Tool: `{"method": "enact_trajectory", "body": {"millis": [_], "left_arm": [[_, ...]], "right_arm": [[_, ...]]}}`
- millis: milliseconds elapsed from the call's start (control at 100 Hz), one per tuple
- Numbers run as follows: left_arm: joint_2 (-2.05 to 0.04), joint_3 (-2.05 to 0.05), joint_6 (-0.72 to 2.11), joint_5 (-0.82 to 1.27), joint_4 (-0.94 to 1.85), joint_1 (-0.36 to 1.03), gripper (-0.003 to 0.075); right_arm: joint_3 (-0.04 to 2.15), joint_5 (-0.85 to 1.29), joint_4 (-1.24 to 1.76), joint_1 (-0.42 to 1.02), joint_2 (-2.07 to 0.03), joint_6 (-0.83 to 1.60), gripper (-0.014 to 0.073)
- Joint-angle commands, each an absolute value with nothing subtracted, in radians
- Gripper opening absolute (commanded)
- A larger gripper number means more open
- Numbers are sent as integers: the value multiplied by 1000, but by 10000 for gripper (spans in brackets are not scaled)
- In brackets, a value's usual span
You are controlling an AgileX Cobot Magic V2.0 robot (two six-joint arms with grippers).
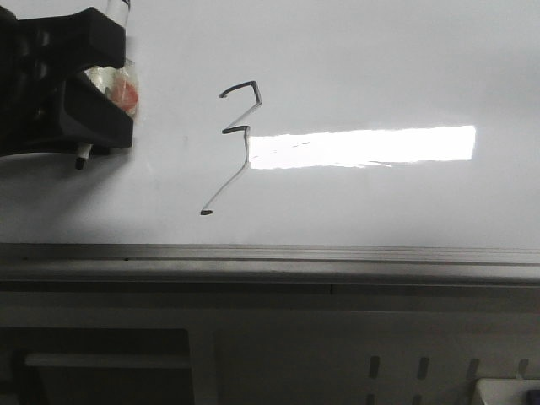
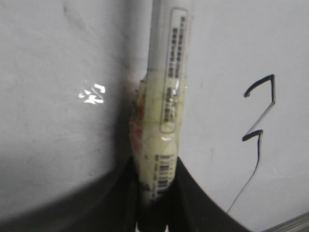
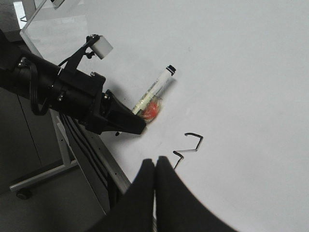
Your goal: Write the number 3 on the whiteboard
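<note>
The whiteboard (image 1: 380, 67) fills most of the front view. The number 3 (image 1: 245, 128) is a thin black zigzag with a slanted tail that ends in a dot. My left gripper (image 1: 101, 101) is at the far left, shut on a white marker pen (image 2: 166, 96) wrapped in tape. The pen's black tip (image 1: 80, 163) points at the board, left of the 3. The left wrist view shows the 3 (image 2: 259, 133) beside the pen. My right gripper (image 3: 155, 162) is shut and empty, over the board's edge near the 3 (image 3: 199, 144). It is out of the front view.
A bright glare patch (image 1: 363, 148) lies right of the 3. The board's grey metal rail (image 1: 270, 253) runs along the near edge, with a dull slotted panel (image 1: 422, 367) below. The right wrist view shows a stand leg with a caster (image 3: 21, 193) on the floor.
</note>
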State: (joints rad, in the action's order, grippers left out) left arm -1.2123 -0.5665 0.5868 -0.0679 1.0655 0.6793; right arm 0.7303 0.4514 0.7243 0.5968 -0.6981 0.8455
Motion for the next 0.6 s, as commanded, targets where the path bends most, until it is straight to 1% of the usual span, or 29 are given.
{"method": "enact_trajectory", "body": {"millis": [0,420,490,540,590], "left_arm": [[-1236,-583,578,-129,1078,679,-20],[-1278,-583,578,-173,1078,679,-10],[-1282,-583,578,-173,1078,679,39],[-1282,-583,578,-180,1078,679,93],[-1282,-583,578,-187,1078,679,165]], "right_arm": [[756,387,749,591,-703,846,-64],[756,387,749,591,-703,846,-64],[756,387,749,591,-703,846,-64],[756,387,749,591,-703,846,-64],[756,387,749,591,-703,846,-64]]}}
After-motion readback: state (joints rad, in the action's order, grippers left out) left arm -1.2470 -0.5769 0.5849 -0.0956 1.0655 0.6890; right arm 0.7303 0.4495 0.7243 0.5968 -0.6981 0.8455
